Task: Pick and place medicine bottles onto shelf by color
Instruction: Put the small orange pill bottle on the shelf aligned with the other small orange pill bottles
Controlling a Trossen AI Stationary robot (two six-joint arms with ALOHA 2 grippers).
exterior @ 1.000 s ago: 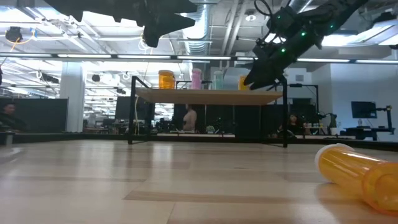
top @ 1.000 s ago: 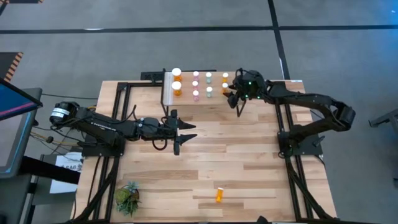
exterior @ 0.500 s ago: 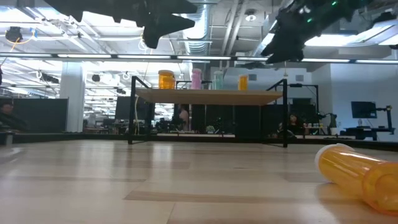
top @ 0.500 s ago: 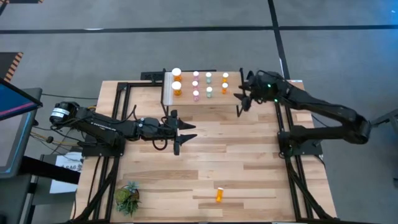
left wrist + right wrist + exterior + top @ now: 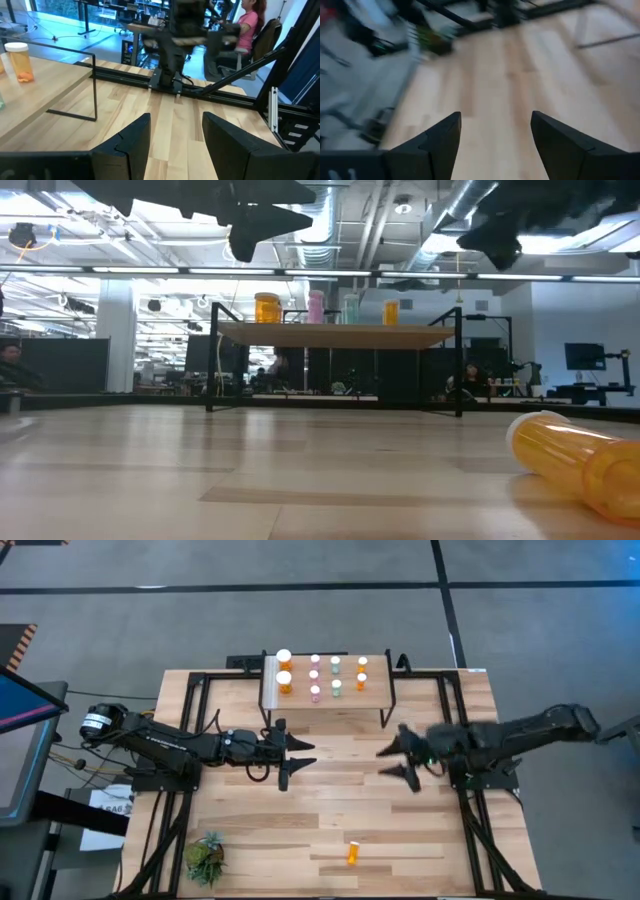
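the right end effector (image 5: 410,758) is hanging over the bare table (image 5: 420,820), right of centre and near of the shelf (image 5: 325,700), its fingers spread and grasping nothing. the left end effector (image 5: 297,755) is waiting left of centre, fingers parted and empty. nine medicine bottles (image 5: 335,677) are standing on the shelf at the far side: orange ones at both ends, pink and pale green between. one orange bottle (image 5: 353,854) is lying on its side near the table's near edge.

Open-plan lab, exposed ducts (image 5: 340,220), workstations (image 5: 590,365)
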